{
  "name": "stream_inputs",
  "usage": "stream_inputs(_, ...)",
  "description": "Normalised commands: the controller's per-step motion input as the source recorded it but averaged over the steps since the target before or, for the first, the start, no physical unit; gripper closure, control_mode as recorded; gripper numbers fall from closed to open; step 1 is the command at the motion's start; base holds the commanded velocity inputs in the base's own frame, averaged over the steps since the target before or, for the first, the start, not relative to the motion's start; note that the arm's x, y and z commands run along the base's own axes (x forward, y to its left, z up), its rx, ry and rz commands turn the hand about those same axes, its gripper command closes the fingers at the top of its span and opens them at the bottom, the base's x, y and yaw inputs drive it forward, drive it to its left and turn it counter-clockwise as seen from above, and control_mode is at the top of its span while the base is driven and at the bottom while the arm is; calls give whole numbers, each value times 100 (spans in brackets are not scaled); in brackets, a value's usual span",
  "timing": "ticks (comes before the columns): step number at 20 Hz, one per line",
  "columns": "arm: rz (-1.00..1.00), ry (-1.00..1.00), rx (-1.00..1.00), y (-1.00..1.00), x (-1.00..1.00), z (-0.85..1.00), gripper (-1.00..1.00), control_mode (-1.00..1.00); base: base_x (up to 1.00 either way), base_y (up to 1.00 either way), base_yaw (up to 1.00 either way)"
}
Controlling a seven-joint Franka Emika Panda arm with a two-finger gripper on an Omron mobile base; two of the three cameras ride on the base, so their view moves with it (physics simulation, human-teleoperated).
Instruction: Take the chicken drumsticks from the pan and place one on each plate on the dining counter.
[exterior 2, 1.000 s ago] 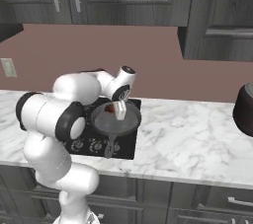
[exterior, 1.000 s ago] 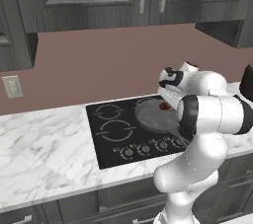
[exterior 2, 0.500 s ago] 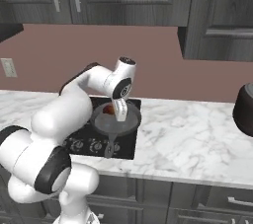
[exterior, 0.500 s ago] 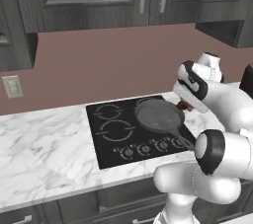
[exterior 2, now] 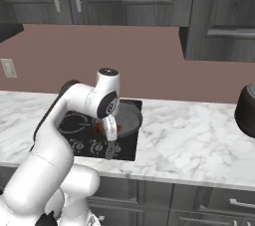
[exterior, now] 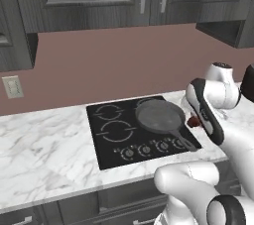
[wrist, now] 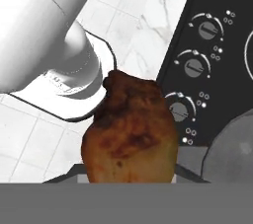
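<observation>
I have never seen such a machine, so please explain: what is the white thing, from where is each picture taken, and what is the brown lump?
The white thing is a robot arm with a two-finger gripper at its end. Two pictures come from cameras on its base, behind it on the left and on the right. The third comes from a camera on the hand, looking along the gripper. On the marble counter lies a black cooktop with a dark frying pan on it. The brown lump is a chicken drumstick. The gripper holds it, lifted beside the pan, over the cooktop's knobs and the counter's edge.
</observation>
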Motion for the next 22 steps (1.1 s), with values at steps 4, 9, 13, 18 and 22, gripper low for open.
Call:
stream_inputs(4, 4, 0, -14, 57, -47, 7, 100, -100, 0, 0, 0)
stream_inputs(9, 7, 0, -11, 29, -13, 0, 100, -100, 0, 0, 0)
stream_inputs(13, 4, 0, -1, 5, -4, 0, 100, -100, 0, 0, 0)
stream_inputs(18, 1, -1, 0, 0, -21, 0, 100, -100, 0, 0, 0)
stream_inputs(22, 0, 0, 0, 0, 0, 0, 100, 100, -72, -3, 0)
